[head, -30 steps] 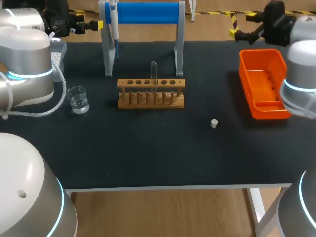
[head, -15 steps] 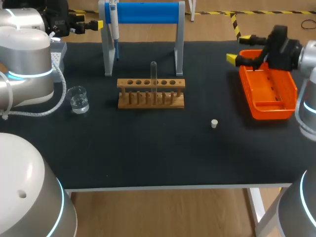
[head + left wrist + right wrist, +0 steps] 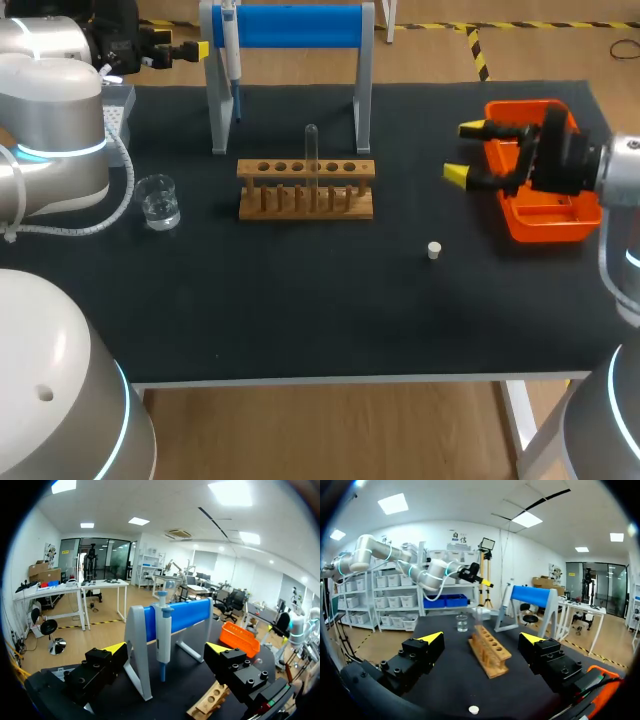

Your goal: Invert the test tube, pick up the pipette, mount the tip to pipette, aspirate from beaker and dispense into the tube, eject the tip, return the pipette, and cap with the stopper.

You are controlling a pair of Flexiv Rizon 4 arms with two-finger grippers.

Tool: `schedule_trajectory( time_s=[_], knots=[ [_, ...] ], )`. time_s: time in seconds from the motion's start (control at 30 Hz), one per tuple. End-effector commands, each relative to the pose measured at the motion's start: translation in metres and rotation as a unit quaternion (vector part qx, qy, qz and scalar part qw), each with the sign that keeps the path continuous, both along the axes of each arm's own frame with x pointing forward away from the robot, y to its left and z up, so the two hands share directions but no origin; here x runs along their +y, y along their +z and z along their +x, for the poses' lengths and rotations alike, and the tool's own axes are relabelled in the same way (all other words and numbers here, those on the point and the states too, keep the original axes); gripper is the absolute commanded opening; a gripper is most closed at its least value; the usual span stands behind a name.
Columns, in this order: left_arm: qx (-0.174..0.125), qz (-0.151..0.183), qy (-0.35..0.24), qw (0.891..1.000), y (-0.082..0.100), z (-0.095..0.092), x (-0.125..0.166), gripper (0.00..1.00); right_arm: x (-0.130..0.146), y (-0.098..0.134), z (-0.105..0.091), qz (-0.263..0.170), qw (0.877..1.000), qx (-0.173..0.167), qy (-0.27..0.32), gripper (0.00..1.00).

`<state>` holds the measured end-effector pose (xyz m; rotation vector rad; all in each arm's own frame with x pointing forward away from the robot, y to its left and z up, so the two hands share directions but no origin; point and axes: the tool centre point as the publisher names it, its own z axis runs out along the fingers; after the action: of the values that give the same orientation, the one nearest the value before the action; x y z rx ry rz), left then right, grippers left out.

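Observation:
A clear test tube (image 3: 311,158) stands upright in the wooden rack (image 3: 305,190) at mid-table. The blue and white pipette (image 3: 230,45) hangs on the blue-barred stand (image 3: 290,25) at the back. A glass beaker (image 3: 158,200) with water sits left of the rack, and a small white stopper (image 3: 434,250) lies to the rack's front right. My left gripper (image 3: 198,48) is open at the back left, facing the pipette (image 3: 163,630). My right gripper (image 3: 463,150) is open and empty, level above the orange tray's left edge, pointing at the rack (image 3: 490,652). The stopper (image 3: 474,710) lies below it.
An orange tray (image 3: 545,205) sits at the right side of the table. A grey tip box (image 3: 118,105) is partly hidden behind my left arm at the back left. The stand's grey legs (image 3: 363,100) rise just behind the rack.
My right arm has swung from the back right corner forward and leftward, so its open gripper is now over the orange tray's left edge. The left arm has stayed still.

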<state>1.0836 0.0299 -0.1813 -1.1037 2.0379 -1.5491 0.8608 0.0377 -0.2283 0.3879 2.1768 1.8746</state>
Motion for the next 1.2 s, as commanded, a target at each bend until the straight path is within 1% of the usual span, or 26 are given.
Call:
schedule_trajectory(
  time_s=[0.03,0.1,0.17,0.27,0.3,0.33,0.9,0.93,1.0,1.1,1.13,1.2],
  knots=[
    [0.000,0.000,0.000,1.000,0.000,0.000,0.000,1.00,0.007,-0.010,-0.016,-0.006,1.000,0.001,0.008,1.00],
    [0.000,0.000,0.000,1.000,0.000,0.000,0.000,1.00,0.012,-0.015,-0.024,-0.015,1.000,-0.004,0.013,1.00],
    [0.000,0.000,0.000,1.000,0.000,0.000,0.000,1.00,0.018,-0.021,-0.031,-0.035,0.999,-0.025,0.023,1.00],
    [0.000,0.000,0.000,1.000,0.000,0.000,0.000,1.00,0.021,-0.026,-0.034,-0.056,0.997,-0.044,0.029,1.00],
    [0.000,0.000,0.000,1.000,0.000,0.000,0.000,1.00,0.022,-0.028,-0.034,-0.066,0.996,-0.056,0.026,1.00],
    [0.000,0.000,0.000,1.000,0.000,0.000,0.000,1.00,0.022,-0.028,-0.032,-0.072,0.996,-0.058,0.019,1.00],
    [0.000,0.000,0.000,1.000,0.000,0.000,0.000,1.00,0.022,-0.028,-0.032,-0.072,0.996,-0.058,0.019,1.00],
    [-0.006,0.005,0.002,1.000,0.002,-0.001,0.001,1.00,0.022,-0.028,-0.032,-0.072,0.996,-0.058,0.019,1.00],
    [-0.022,0.022,0.000,1.000,0.003,-0.012,-0.001,1.00,0.022,-0.028,-0.032,-0.072,0.996,-0.058,0.019,1.00],
    [-0.039,0.037,-0.015,0.998,-0.004,-0.034,-0.007,1.00,0.022,-0.028,-0.032,-0.072,0.996,-0.058,0.019,1.00],
    [-0.045,0.042,-0.022,0.998,-0.007,-0.044,-0.010,1.00,0.022,-0.028,-0.032,-0.072,0.996,-0.058,0.019,1.00],
    [-0.058,0.037,-0.031,0.997,-0.012,-0.063,-0.014,1.00,0.022,-0.028,-0.032,-0.072,0.996,-0.058,0.019,1.00]
  ],
)
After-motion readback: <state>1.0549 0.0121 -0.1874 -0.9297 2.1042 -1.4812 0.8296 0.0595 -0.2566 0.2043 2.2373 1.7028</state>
